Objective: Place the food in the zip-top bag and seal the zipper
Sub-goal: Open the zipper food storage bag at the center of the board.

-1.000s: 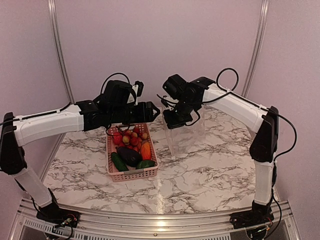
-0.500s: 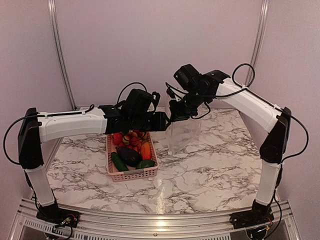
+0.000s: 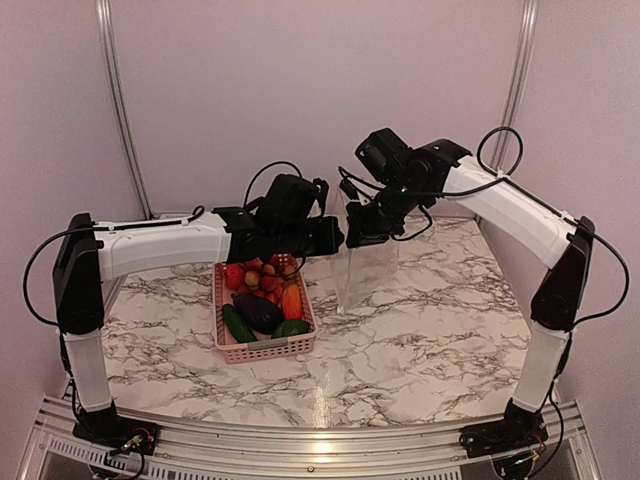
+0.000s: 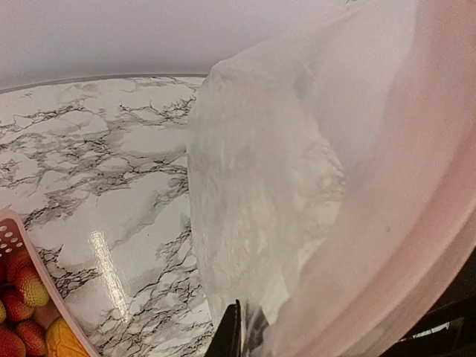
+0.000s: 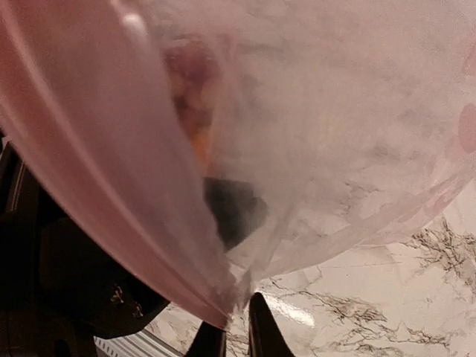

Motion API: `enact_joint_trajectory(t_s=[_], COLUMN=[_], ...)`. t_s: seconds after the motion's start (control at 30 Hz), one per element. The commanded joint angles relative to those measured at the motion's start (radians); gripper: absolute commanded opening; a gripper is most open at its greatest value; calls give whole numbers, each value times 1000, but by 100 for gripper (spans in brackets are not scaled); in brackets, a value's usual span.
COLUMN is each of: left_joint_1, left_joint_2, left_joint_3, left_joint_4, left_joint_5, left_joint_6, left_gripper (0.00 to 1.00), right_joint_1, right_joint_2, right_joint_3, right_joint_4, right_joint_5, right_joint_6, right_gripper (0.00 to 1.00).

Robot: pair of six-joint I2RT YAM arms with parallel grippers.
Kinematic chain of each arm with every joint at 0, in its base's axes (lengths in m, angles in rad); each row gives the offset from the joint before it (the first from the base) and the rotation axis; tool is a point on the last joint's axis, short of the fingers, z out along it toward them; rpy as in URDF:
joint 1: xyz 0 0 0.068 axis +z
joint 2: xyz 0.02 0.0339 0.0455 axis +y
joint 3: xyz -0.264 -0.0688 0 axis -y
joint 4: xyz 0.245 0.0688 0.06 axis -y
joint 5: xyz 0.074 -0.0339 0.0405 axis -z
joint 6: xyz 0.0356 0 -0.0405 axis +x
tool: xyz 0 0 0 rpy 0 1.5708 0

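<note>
Aloft, left pincer, right pincer, pinching bag

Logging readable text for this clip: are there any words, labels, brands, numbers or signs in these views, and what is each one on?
None can be read. The bag, zipper, basket, food, left arm and right arm show no print. The table has only marble veining. Any marks at the arm bases are too small to read.

Crinkly clear plastic bag; glossy marbled table; latticed plastic basket.
</note>
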Motion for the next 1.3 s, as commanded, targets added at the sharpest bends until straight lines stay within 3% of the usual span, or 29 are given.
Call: enact_joint_trajectory(t_s=[0.0,0.03,0.1,0.27,0.5,0.63,0.73,1.03,1.2,1.27], left_joint_1=[-2,-2,0,6,9,16,28,54,74,76], left_joint_2=[34,36,35,35,39,48,43,33,20,20], left_joint_3=[73,83,94,111,113,94,82,95,75,77], left_joint_4=[16,19,23,28,20,-5,-56,-189,-246,-221], left_joint_5=[-16,-14,-12,11,38,55,30,-87,-124,-103], left_joint_6=[-24,-34,-55,-114,-134,-160,-172,-189,-228,-211], left_gripper=[5,3,0,0,0,0,0,0,7,14], right_joint_1=[-2,-1,-1,1,3,1,-11,-97,-109,-108], right_joint_2=[4,-9,-20,13,15,20,25,-22,-32,-22], right_joint_3=[-1,-20,-43,-7,19,70,151,80,65,63], right_joint_4=[2,35,87,92,85,82,31,20,39,47], right_joint_5=[107,103,101,151,357,432,524,567,546,508], right_joint_6=[25,35,49,29,9,-28,-54,-81,-82,-80], right_gripper=[26,34,40,41,28,7,0,0,0,0])
